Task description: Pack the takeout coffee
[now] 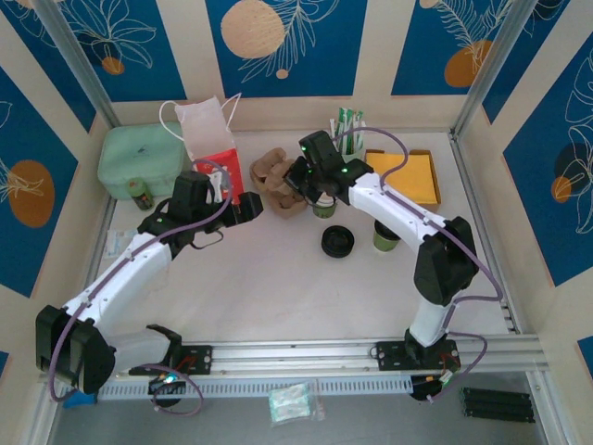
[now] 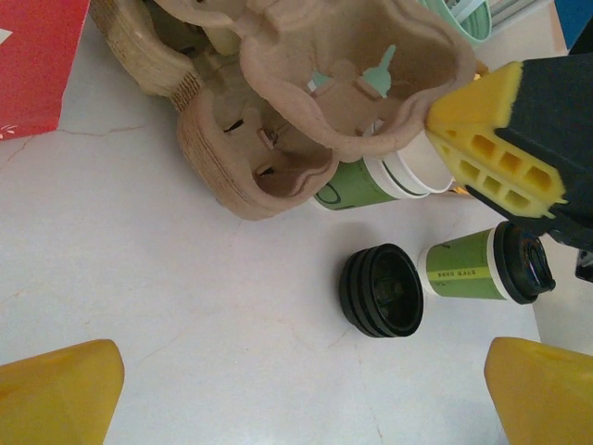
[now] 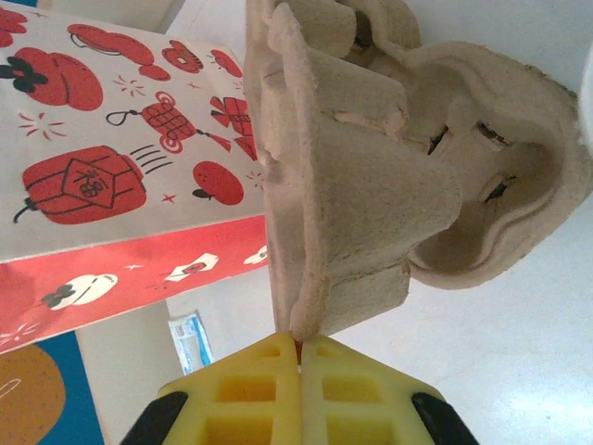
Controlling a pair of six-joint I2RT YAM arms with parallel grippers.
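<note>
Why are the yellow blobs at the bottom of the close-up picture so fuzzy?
Left wrist view: the left gripper's yellow fingertips sit very near the lens, so they blur, while the brown moulded-pulp cup carriers and the stack of round black plastic lids look sharp. Right wrist view: the red-and-white printed paper bag looks crisp. Top external view: even light, only pale shadows on the white table.

Top external: high at the near edge, looking down over the whole table (image 1: 278, 287); left wrist: low, close, facing cup carrier (image 2: 278, 139) and takeout coffee (image 2: 477, 267), both shared with top view; right wrist: hard up against same carrier, red bag (image 3: 111, 185) behind.
</note>
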